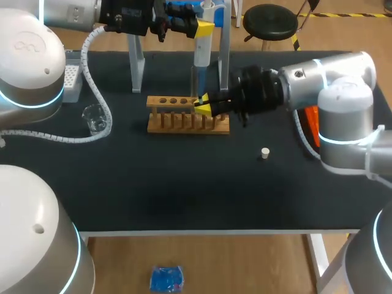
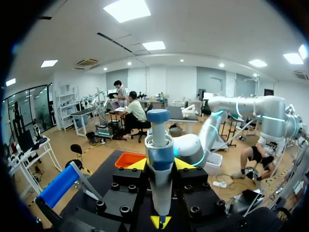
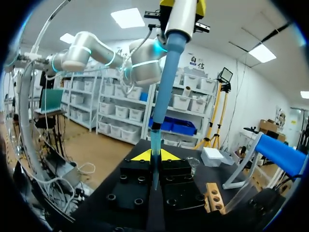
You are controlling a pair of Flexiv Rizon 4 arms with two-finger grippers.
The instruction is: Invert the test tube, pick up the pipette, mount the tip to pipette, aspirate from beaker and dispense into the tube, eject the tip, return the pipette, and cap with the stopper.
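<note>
L gripper (image 1: 205, 27) pinches the pipette (image 1: 201, 58) upright over the wooden rack (image 1: 184, 117), tip reaching down to the R gripper (image 1: 205, 107) at rack's right end, whose grip I can't tell; stopper (image 1: 264, 153) lies apart on the table (image 1: 184, 196).

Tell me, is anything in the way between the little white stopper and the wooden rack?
Nothing visible lies on the table between the stopper and the rack. The right gripper sits at the rack's right end, with the pipette above it.

Blue-and-white pipette (image 1: 202, 46), tan wooden rack (image 1: 187, 117), white stopper (image 1: 265, 153), black table (image 1: 184, 190).
</note>
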